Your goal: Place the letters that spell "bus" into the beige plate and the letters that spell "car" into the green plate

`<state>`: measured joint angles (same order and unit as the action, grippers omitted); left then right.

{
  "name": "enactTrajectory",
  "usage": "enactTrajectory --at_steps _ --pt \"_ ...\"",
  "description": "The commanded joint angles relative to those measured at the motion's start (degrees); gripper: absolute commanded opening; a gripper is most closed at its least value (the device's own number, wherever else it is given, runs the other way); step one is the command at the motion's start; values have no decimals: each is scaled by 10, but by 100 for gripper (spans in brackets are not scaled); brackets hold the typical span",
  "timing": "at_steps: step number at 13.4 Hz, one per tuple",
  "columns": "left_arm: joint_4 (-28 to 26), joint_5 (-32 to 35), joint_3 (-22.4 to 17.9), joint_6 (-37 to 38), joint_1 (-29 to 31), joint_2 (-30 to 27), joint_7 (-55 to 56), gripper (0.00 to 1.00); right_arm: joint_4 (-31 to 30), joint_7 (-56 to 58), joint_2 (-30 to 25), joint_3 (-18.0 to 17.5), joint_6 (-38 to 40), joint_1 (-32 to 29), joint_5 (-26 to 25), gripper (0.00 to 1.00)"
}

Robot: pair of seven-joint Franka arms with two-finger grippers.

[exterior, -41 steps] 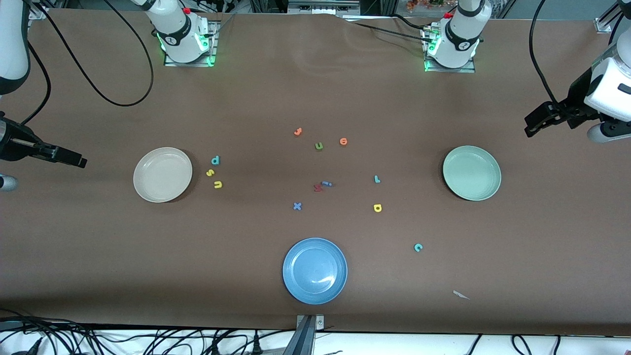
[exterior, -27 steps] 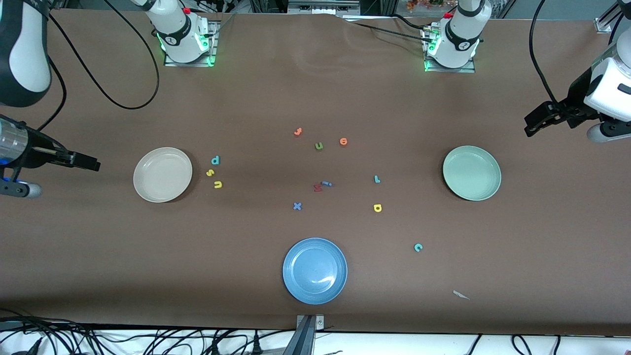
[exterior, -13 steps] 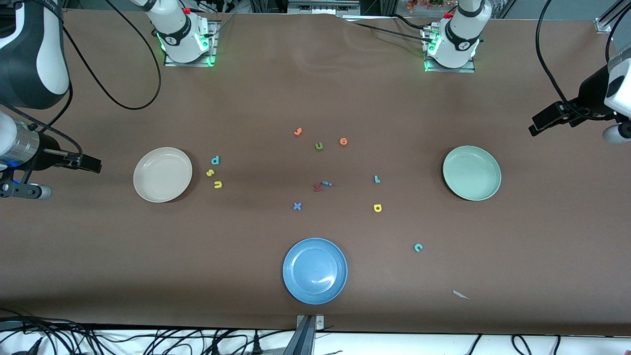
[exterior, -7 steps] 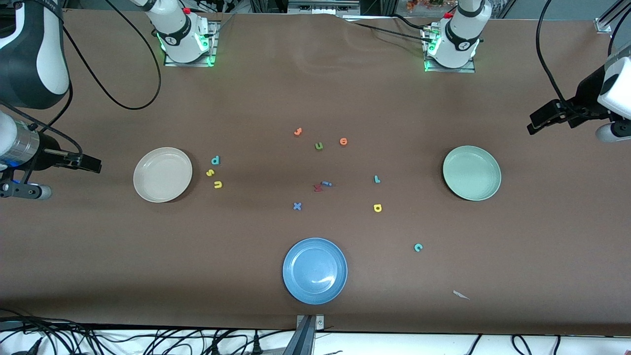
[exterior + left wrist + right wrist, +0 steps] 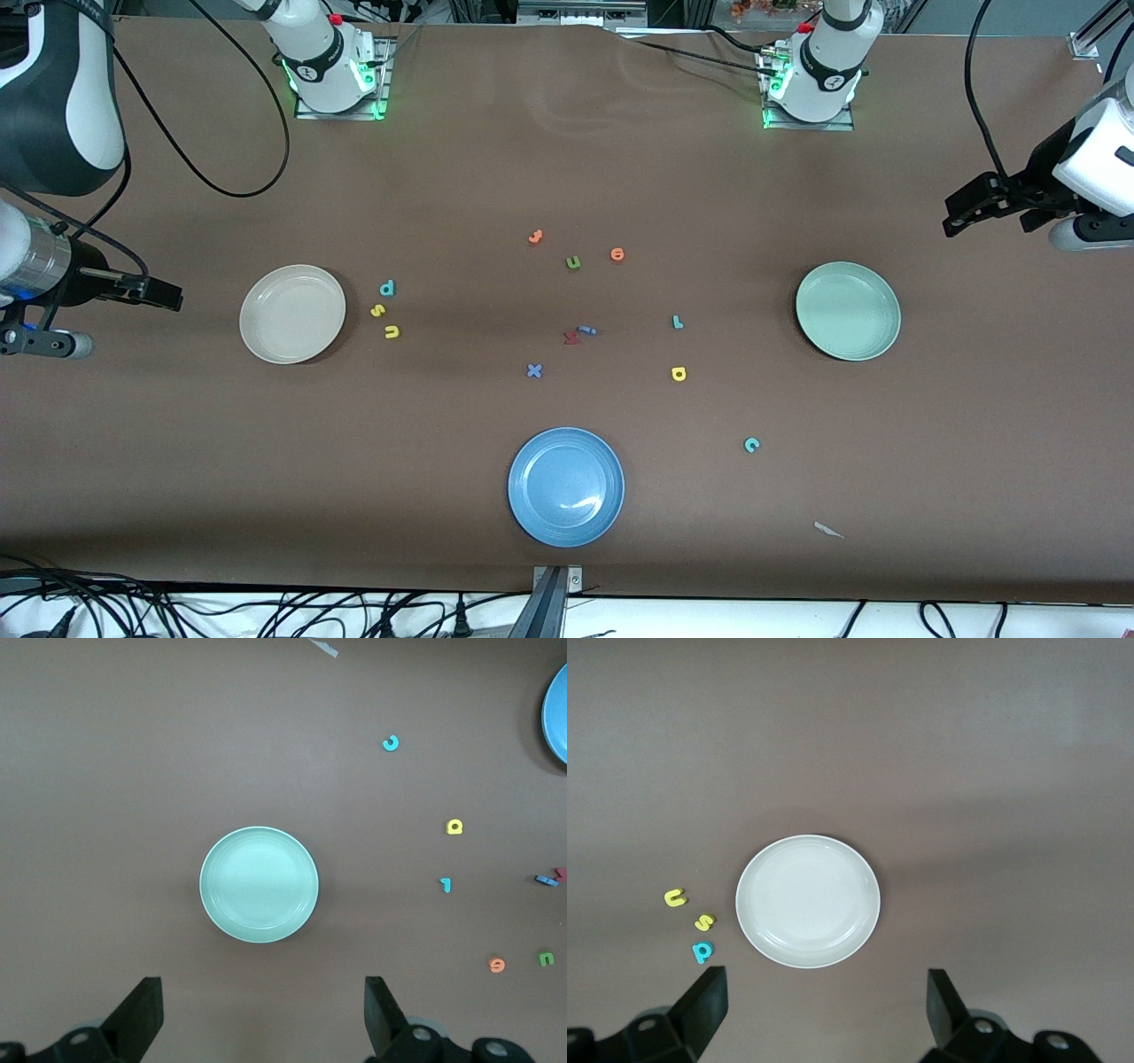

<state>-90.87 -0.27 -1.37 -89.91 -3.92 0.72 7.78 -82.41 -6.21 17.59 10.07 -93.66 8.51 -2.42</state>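
Both grippers spread wide, empty — no letter lifted yet.
Right gripper [image 5: 819, 1010] over bare table beside beige plate [image 5: 808, 901]; left gripper [image 5: 261, 1014] likewise beside green plate [image 5: 259, 884] — flat little letters may slip a pinch.

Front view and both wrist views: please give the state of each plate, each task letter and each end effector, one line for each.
beige plate: empty
green plate: empty
blue plate: empty
teal "b", yellow "s", yellow "u": on table beside beige plate
"r", "a", "c": loose on table
left end effector: open, holding nothing
right end effector: open, holding nothing
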Motion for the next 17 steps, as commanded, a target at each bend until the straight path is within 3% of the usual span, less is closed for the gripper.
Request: enactTrajectory --at_steps 1,17 --pt "10 7 -1 11 3 3 -10 100 -4 -6 -4 -2 0 1 -7 99" --pt "16 12 5 41 -4 4 -9 100 -5 -6 -4 -2 0 1 -7 99"
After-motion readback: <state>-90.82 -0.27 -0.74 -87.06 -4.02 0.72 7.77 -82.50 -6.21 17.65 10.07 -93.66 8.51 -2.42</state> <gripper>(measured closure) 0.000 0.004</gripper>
